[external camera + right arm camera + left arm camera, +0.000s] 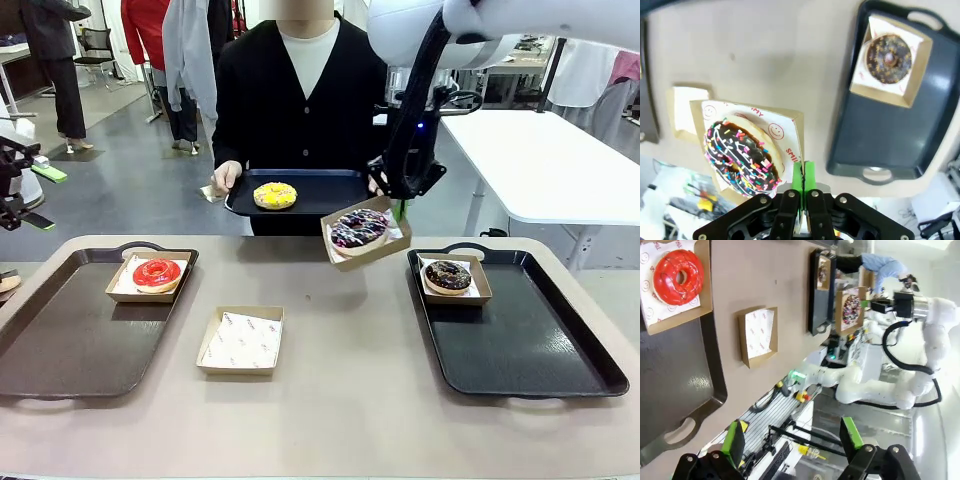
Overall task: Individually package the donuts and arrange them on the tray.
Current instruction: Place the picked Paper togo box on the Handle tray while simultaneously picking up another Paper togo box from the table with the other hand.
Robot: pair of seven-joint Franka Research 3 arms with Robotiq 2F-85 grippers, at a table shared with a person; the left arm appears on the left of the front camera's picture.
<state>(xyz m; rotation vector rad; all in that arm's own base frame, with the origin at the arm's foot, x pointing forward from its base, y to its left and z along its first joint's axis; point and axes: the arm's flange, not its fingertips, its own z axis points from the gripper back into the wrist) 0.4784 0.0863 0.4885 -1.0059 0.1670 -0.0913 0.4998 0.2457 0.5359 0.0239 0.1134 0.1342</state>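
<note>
My right gripper [400, 208] [802, 176] is shut on the edge of a paper-lined cardboard box [378, 250]. That box hangs tilted above the table's far side and carries a chocolate donut with coloured sprinkles [359, 228] [742, 158]. A red donut [156, 273] [678, 270] sits boxed on the left tray [60, 350]. A dark donut [448, 276] [888, 57] sits boxed on the right tray [530, 350]. The person holds a small dark tray [320, 190] bearing a yellow donut [275, 195]. My left gripper [42, 197] [792, 435] stands open beyond the table's left edge, holding nothing.
An empty paper-lined box [240, 340] [759, 336] lies on the table between the two trays. A white table [550, 160] stands behind at the right. People stand in the background at the far left.
</note>
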